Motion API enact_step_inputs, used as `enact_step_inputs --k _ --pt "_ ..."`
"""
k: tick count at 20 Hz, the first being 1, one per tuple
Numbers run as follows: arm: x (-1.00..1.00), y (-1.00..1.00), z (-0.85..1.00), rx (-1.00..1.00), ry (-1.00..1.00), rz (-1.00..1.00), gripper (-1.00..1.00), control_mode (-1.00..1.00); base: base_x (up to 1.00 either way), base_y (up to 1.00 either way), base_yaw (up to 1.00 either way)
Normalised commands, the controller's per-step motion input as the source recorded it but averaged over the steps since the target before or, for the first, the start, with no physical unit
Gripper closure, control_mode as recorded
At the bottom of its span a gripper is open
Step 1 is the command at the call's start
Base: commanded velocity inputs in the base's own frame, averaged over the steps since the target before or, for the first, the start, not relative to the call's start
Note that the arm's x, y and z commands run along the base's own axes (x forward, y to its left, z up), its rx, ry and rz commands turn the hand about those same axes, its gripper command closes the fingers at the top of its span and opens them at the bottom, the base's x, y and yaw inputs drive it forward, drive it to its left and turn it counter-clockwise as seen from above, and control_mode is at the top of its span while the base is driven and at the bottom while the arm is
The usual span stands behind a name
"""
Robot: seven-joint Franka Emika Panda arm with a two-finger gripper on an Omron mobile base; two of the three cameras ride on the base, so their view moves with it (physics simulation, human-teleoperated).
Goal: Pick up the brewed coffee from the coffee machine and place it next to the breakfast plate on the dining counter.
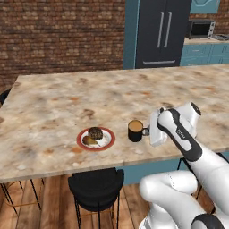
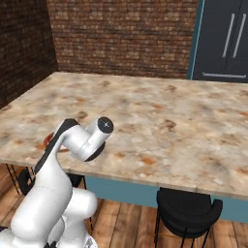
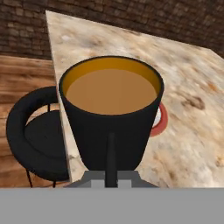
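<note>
Here the dining counter [image 1: 67,96] spreads as a wide beige marble slab with brown blotches, its near edge running across the lower part of the left base view and its far edge facing a brick wall [image 1: 58,31]. Beyond that far edge stands a dark double-door fridge [image 1: 163,31], with teal cabinets [image 1: 203,53] and a microwave [image 1: 200,29] to its right. A black stool [image 1: 96,188] sits tucked under the counter's near edge, below the plate. The white arm reaches in over the near edge from the right. The breakfast plate [image 1: 95,139], red-rimmed with brown pastries, lies close to the near edge, roughly midway along it. Just to its right, apart from the rim, is the brewed coffee [image 1: 135,130], a black mug filled with light brown liquid, upright, its base held in the air above the counter. Its handle points right, toward the hand. The gripper [image 3: 111,181] is clamped on that handle, the thin dark strip rising between its fingertips in the hand view.
</note>
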Motion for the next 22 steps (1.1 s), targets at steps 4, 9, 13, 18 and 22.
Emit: enact_step_inputs --k 4,9,13,18,22 --pt "0.76 0.00 -0.10 0.05 0.00 0.00 1.00 -1.00 0.00 0.00 0.00" --pt "0.70 0.00 -0.01 0.07 0.00 0.00 1.00 -1.00 0.00 0.00 0.00" --pt "0.51 0.00 -0.18 0.00 0.01 0.00 1.00 -1.00 0.00 0.00 0.00" --pt "0.47 0.00 -0.38 0.00 0.01 0.00 1.00 -1.00 0.00 0.00 0.00" --pt "0.39 0.00 -0.44 0.00 0.00 0.00 1.00 -1.00 0.00 0.00 0.00"
